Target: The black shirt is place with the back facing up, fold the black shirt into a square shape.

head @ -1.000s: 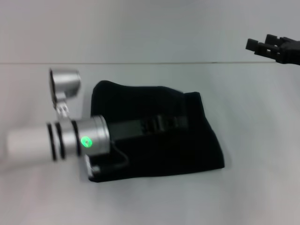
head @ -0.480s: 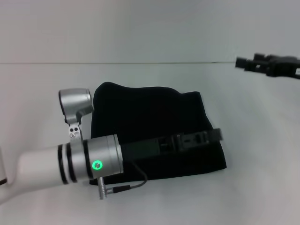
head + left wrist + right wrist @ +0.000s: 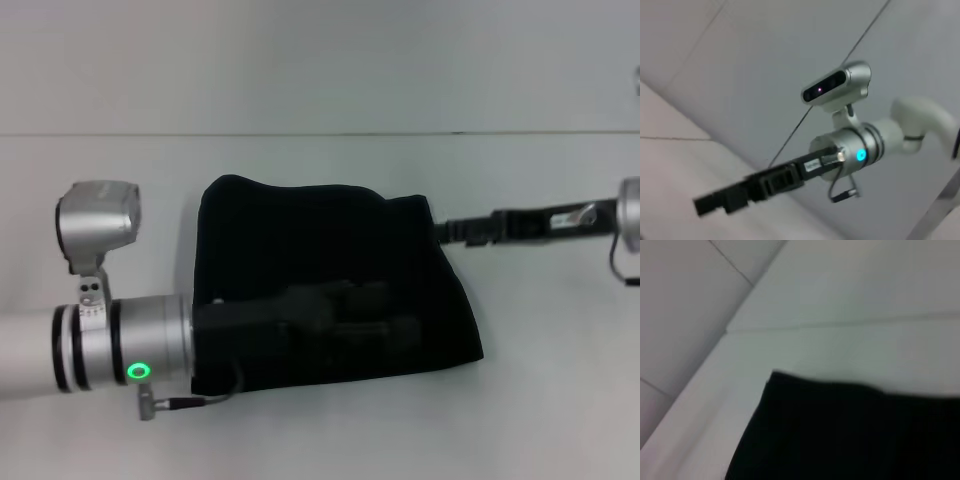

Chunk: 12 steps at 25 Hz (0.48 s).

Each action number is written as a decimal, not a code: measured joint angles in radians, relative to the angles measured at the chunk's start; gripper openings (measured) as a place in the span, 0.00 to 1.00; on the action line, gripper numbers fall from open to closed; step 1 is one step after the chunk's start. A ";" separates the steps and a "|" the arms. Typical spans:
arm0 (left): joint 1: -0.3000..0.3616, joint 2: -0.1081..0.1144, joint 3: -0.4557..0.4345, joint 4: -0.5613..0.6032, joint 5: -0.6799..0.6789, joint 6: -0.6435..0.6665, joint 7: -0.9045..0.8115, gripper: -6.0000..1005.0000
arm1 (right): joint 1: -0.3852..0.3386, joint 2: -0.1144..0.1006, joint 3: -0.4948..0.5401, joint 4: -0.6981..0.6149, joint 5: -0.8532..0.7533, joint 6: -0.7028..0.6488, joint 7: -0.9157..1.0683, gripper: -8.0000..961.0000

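Note:
The black shirt [image 3: 330, 255] lies folded into a rough rectangle on the white table [image 3: 540, 400], plain side up. My left arm reaches in from the left, and its black gripper [image 3: 405, 335] hangs over the near half of the shirt, hard to tell apart from the dark cloth. My right arm comes in from the right with its gripper [image 3: 443, 231] at the shirt's far right edge. The left wrist view shows that right gripper [image 3: 702, 204] farther off, just above the table. A corner of the shirt [image 3: 850, 435] fills the lower right of the right wrist view.
A thin seam crosses the tabletop behind the shirt. Bare white tabletop surrounds the cloth on all sides. A thin cable [image 3: 200, 400] hangs from my left wrist near the shirt's front left corner.
My right gripper has come down from the upper right to the shirt's right edge. My left arm has drawn back to the left, its gripper now over the shirt's near half.

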 joint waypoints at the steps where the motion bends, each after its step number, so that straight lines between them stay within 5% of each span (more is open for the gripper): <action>1: 0.006 0.001 0.010 0.019 0.001 -0.007 0.004 0.73 | 0.006 0.002 -0.002 0.019 -0.005 0.007 0.005 0.94; 5: 0.014 0.012 0.016 0.052 0.021 -0.027 0.006 0.88 | 0.025 0.017 -0.008 0.091 -0.016 0.052 0.008 0.94; 12: 0.029 0.025 0.021 0.111 0.051 -0.032 0.007 0.93 | 0.032 0.056 -0.021 0.118 -0.017 0.125 0.001 0.94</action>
